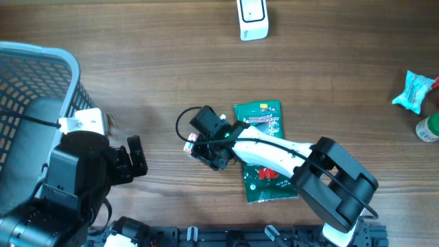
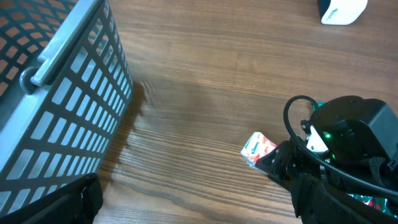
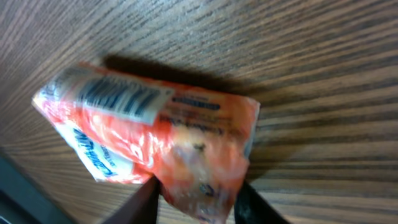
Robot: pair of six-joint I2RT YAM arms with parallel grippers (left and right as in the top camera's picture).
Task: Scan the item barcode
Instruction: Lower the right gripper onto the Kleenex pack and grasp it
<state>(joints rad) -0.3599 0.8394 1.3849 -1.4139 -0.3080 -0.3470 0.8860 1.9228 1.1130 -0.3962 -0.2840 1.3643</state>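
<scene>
Right gripper (image 1: 199, 146) is down near the middle of the table (image 1: 137, 82), and its fingers (image 3: 144, 200) are still closing around the packet (image 1: 190, 144), so I wouldn't call it clamped on that yet. In the wrist view the packet (image 3: 149, 118) is a crinkly orange and white thing with a blue label. It lies at an angle, and only its lower end is between the fingers. Can't make out a barcode, the print is too blurry.

Seen from above, the packet is just off table centre, toward 8 o'clock. The green pouch (image 1: 264, 123) lies flat right beside it at 3 o'clock, partly under the right arm. From the left wrist cam the packet (image 2: 258, 149) pokes out at the 9 o'clock side of the right gripper's black body.

Left gripper (image 1: 130, 163) is well apart from all that, over at 8 o'clock of the table, with its fingers spread wide and nothing between them. The basket (image 1: 41, 62) is right next to it, filling the 9 to 10 o'clock corner.

Other stuff:
- The white scanner (image 1: 252, 19) is at the 12 o'clock edge.
- A teal wrapper (image 1: 413, 91) is out at 3 o'clock.
- A green-capped bottle (image 1: 429, 128) is just below the wrapper at the frame edge.
</scene>
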